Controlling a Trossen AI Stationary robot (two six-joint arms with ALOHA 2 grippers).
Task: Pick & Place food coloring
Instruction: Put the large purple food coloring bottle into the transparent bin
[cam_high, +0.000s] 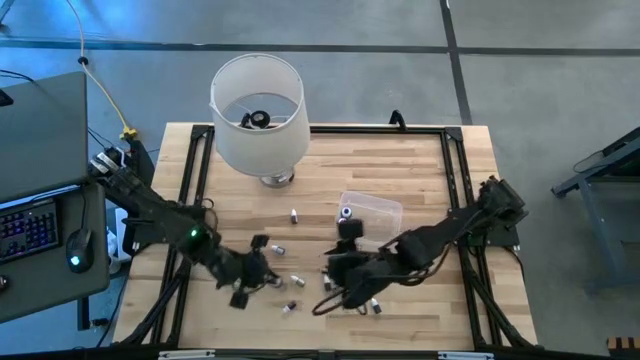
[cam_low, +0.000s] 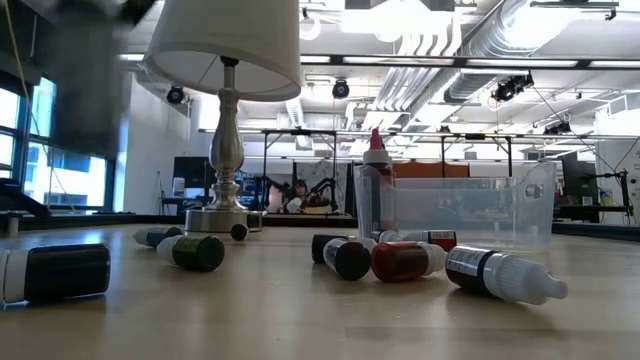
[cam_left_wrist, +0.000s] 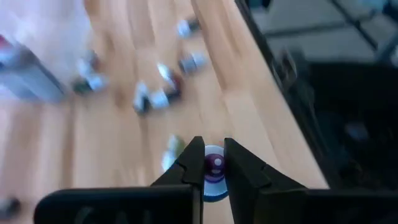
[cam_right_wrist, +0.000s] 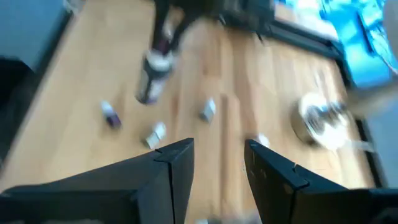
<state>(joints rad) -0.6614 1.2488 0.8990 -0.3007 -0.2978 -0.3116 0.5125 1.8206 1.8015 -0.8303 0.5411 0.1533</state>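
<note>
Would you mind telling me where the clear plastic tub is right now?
In the high view the clear plastic tub sits right of the table's centre, right of the lamp, with the right gripper just in front of it.

Small food colouring bottles lie scattered over the near middle of the tabletop (cam_high: 420, 160). In the low view most lie on their sides: a dark one with a white end (cam_low: 58, 272) at far left, a dark green-ended one (cam_low: 193, 251) and a blue-capped one (cam_low: 157, 237) behind it, then a cluster of a dark bottle (cam_low: 343, 256), a red one (cam_low: 405, 261) and a black-and-white one with a white cap (cam_low: 503, 274). One red-capped bottle (cam_low: 376, 190) stands upright inside the tub (cam_low: 500, 210). From above, one lone bottle (cam_high: 295, 215) lies farther back. A purple-topped bottle (cam_left_wrist: 214, 171) sits between the left gripper (cam_left_wrist: 213, 163) fingers.
</note>
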